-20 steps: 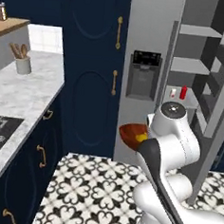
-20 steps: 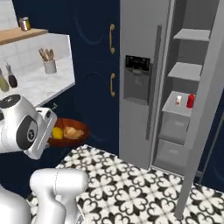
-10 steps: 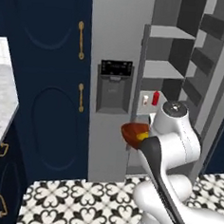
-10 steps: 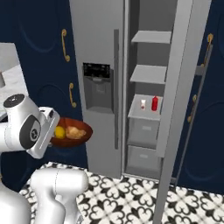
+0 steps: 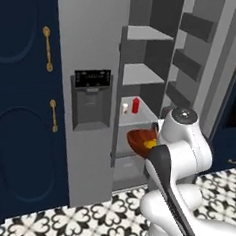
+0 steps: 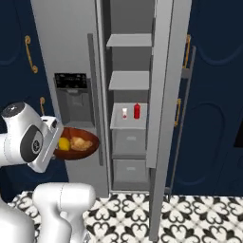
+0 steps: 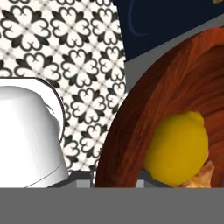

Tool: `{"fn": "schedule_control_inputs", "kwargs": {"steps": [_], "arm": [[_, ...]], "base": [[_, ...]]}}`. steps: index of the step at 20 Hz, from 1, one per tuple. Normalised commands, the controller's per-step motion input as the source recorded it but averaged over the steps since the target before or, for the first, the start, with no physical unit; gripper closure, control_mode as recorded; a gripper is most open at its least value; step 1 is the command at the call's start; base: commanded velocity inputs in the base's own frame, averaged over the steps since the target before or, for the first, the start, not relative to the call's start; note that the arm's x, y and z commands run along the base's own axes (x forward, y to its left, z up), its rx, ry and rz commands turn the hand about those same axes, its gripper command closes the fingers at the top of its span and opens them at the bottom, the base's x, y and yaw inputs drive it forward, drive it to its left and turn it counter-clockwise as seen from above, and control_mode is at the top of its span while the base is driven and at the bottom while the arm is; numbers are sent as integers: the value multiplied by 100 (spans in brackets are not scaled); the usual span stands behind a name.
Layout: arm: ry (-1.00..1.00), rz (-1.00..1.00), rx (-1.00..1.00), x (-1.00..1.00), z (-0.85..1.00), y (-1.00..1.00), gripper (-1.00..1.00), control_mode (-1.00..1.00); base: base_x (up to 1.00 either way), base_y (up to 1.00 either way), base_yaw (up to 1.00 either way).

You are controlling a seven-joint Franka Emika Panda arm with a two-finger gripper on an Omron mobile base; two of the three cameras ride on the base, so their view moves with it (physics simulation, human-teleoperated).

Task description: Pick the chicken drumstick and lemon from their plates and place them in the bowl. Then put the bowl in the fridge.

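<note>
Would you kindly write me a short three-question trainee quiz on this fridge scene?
1. True or false: the lemon and chicken drumstick lie in the bowl.
2. The fridge compartment with shelves is: A open, B closed.
3. Fill in: a small red bottle stands on a fridge ____.

Key: 1 true; 2 A; 3 shelf. The gripper is shut on the bowl.
</note>
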Motion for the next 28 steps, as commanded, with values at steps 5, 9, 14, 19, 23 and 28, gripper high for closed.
{"fn": "schedule_control_inputs", "kwargs": {"steps": [5, 9, 14, 19, 23, 28], "arm": [[0, 0, 0, 0, 0, 0, 100, 100], [0, 0, 0, 0, 0, 0, 100, 100], [0, 0, 0, 0, 0, 0, 100, 100], [0, 0, 0, 0, 0, 0, 100, 100], [0, 0, 0, 0, 0, 0, 100, 100], [0, 0, 0, 0, 0, 0, 100, 100]], "base": [[47, -9, -16], [61, -7, -2], [76, -3, 0], [53, -39, -1], [58, -42, -3], [34, 0, 0]]}}
